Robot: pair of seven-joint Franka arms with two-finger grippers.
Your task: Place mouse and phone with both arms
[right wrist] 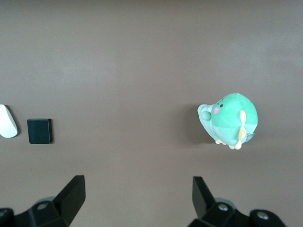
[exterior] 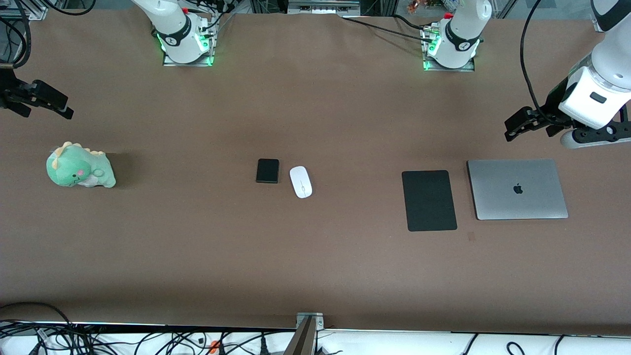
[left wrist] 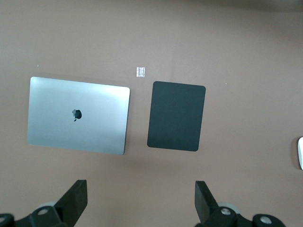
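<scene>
The white oval mouse [exterior: 300, 181] lies in the middle of the brown table, and the small black phone [exterior: 267, 170] lies right beside it, toward the right arm's end. Both also show in the right wrist view: mouse [right wrist: 7, 127], phone [right wrist: 40, 131]. Only the mouse's edge [left wrist: 300, 152] shows in the left wrist view. My left gripper [exterior: 512, 129] [left wrist: 141, 198] hangs open and empty over bare table by the laptop at the left arm's end. My right gripper [exterior: 66, 108] [right wrist: 138, 196] hangs open and empty over bare table by the plush toy at the right arm's end.
A flat black mat [exterior: 429, 200] [left wrist: 176, 116] and a closed silver laptop [exterior: 516, 189] [left wrist: 78, 116] lie side by side toward the left arm's end. A green plush dinosaur [exterior: 79, 166] [right wrist: 229, 119] sits toward the right arm's end. A small tape mark [left wrist: 140, 71] lies near the mat.
</scene>
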